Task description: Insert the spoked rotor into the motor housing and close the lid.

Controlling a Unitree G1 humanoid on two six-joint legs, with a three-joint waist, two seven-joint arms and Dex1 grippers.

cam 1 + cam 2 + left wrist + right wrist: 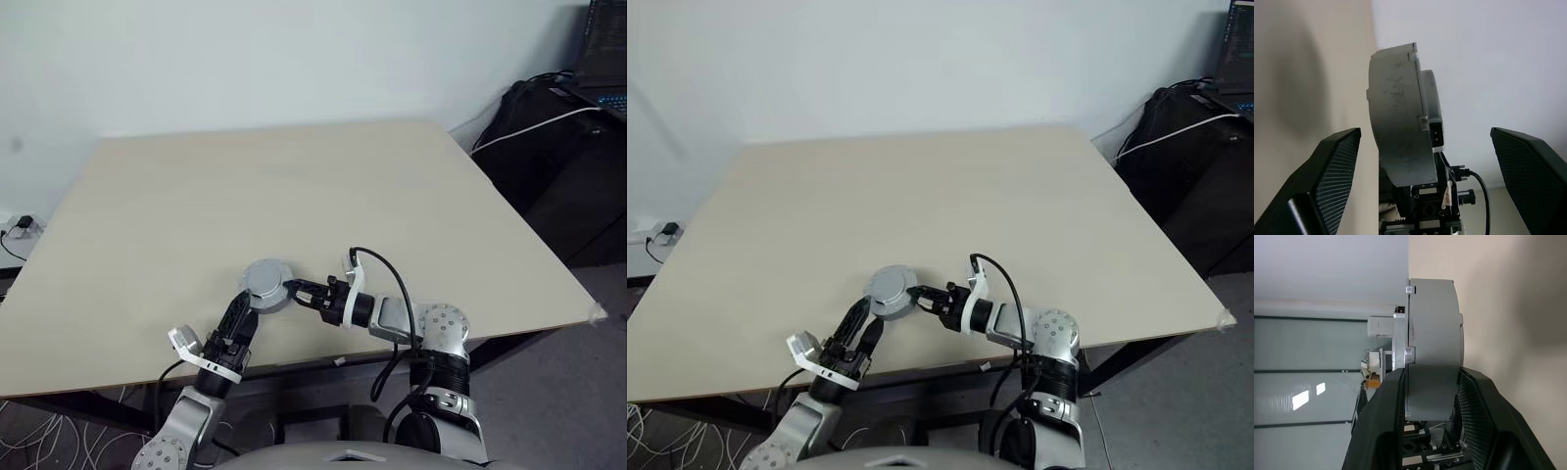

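Your right gripper [291, 290] clamped on the edge of the closed grey motor housing [267, 285] above the table [411, 196], your left gripper [245, 302] spread wide beside it, holding nothing

Silver arm links, black wrists, white brackets, black cables; black ribbed fingers [1334, 169] on end effectors.

One grey motor unit [266, 285], one table [294, 196]

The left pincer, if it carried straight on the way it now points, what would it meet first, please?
Most likely the round grey motor assembly, which sits between the open left pincer fingers, dead ahead, clamped by the right pincer. How near it is, I cannot judge.
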